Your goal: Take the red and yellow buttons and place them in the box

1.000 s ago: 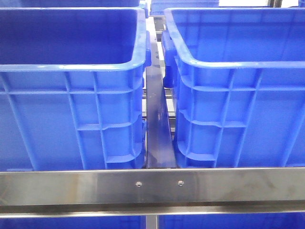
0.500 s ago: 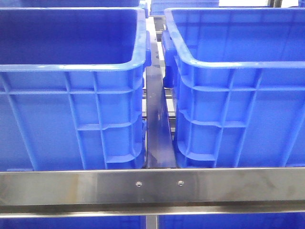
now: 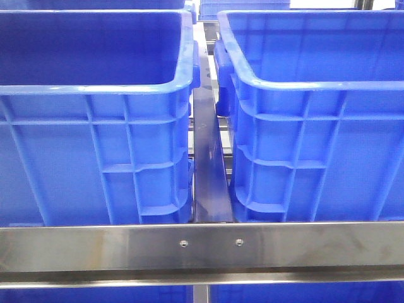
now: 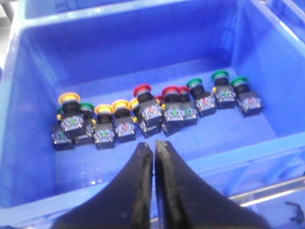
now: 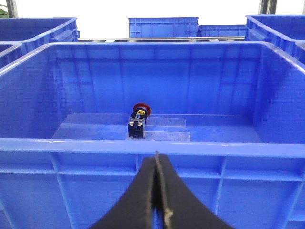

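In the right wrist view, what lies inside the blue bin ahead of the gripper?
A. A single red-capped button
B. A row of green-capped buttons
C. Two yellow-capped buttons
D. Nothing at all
A. The blue bin ahead of the right gripper holds only one red-capped button on its floor; the mixed row of buttons appears in the left wrist view instead.

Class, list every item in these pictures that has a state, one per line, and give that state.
Left gripper: shut, holding nothing, poised over the source bin.
Right gripper: shut, empty, outside the near wall of the box.
Source bin: holds a row of red, yellow and green push buttons.
Box: holds one red push button, lying on its floor.
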You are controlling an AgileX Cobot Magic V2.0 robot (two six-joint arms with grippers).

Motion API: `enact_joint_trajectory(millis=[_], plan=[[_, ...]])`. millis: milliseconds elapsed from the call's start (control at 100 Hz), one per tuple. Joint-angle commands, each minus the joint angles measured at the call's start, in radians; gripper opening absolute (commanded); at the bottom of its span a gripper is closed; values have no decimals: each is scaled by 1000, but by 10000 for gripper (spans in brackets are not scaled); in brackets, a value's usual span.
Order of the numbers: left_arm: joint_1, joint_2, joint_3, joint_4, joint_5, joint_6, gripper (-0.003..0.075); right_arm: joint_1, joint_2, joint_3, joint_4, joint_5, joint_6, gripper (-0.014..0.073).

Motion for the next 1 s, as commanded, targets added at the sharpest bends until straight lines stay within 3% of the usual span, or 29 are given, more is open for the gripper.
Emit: enact_joint_trajectory(millis=[0, 100, 280, 500, 990], plan=[[2, 6, -26, 0, -90, 1, -19, 2, -22, -2, -4, -84, 3, -64], [2, 4, 3, 0, -173, 1, -19, 2, -22, -2, -4, -84, 3, -64], [2, -69, 168, 8, -482, 1, -19, 2, -22, -2, -4, -84, 3, -64], [8, -209, 385, 27, -673, 1, -19, 2, -22, -2, -4, -84, 3, -64], [118, -447, 702, 68, -788, -83, -19, 2, -22, -2, -4, -84, 3, -64]])
